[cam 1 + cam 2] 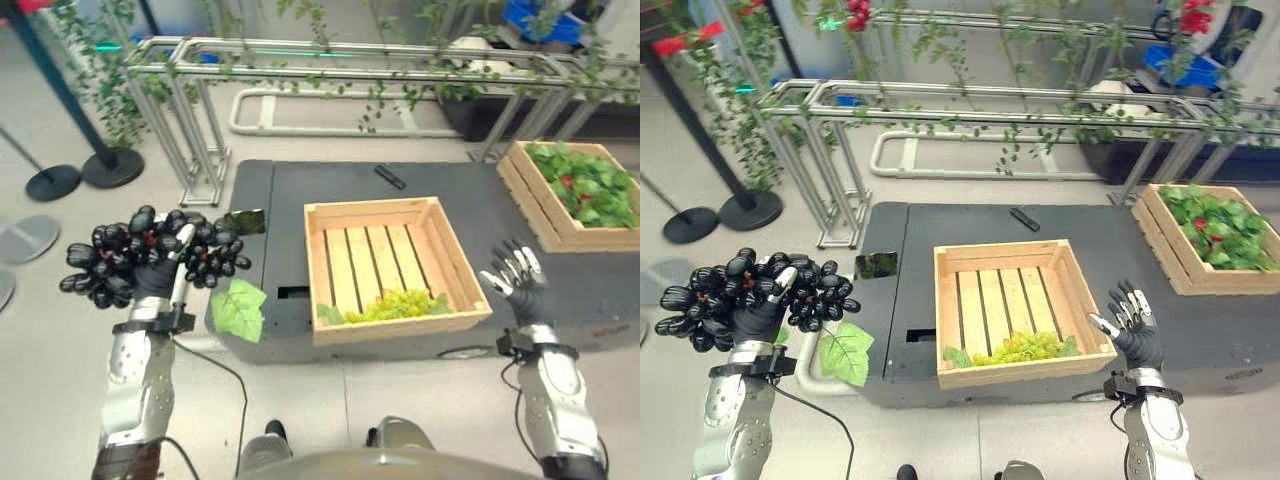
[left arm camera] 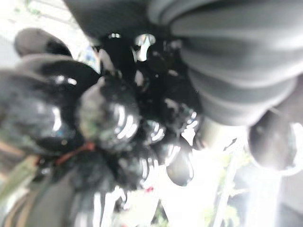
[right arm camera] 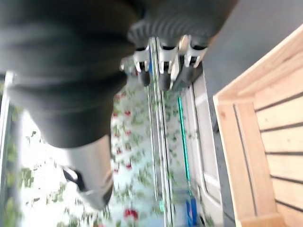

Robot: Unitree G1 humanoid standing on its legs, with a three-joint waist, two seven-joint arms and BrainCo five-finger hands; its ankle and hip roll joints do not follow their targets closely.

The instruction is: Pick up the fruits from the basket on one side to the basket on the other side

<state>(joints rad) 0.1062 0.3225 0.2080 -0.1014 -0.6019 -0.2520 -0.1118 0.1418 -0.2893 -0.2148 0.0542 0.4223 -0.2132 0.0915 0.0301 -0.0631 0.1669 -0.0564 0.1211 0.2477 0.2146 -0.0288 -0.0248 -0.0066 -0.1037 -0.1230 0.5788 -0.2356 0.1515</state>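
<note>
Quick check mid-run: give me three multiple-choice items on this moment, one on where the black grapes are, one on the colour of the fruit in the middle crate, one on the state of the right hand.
1. Where is the black grape bunch?
A. in the middle crate
B. in the left hand, off the platform's left side
C. on the floor

2. What colour are the grapes in the middle crate?
A. green
B. red
C. black

3. How is the right hand?
A. closed on a leaf
B. curled into a fist
C. open, holding nothing

Answers: 1 B, the left hand grips the bunch beside the platform. 2 A, a pale green bunch lies by the crate's near wall. 3 C, its fingers are spread beside the crate.
</note>
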